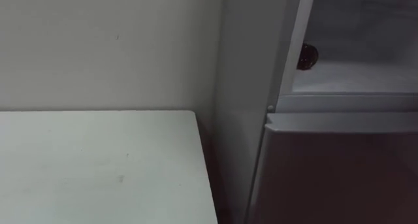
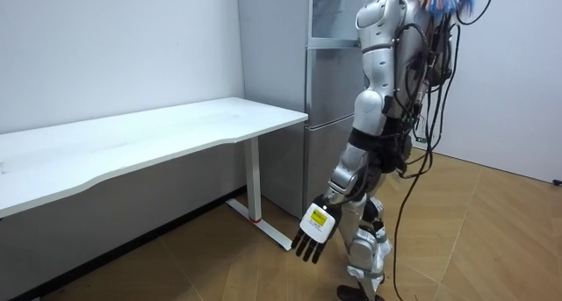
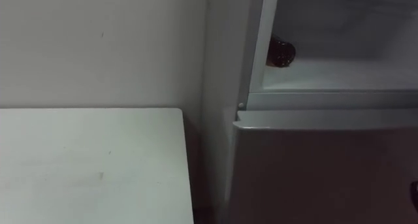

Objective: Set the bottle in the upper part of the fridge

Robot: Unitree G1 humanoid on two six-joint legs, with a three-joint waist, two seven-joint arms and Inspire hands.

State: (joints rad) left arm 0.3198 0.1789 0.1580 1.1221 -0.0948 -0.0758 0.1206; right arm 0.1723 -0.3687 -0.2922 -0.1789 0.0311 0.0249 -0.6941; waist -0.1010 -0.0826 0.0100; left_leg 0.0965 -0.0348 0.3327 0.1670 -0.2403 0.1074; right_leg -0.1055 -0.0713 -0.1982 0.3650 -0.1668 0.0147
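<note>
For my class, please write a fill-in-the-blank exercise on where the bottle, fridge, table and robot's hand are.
1. The dark round bottle rests inside the ____ compartment of the pale grey fridge.
2. The fridge's lower door is ____.
3. The white flat-topped table stands to the ____ of the fridge.
4. The robot's left hand hangs by its leg, fingers ____.
Missing words: upper; shut; left; straight.

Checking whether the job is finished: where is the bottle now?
In both eye views, the dark bottle sits inside the open upper compartment of the grey fridge, at its left edge, above the closed lower door.
</note>
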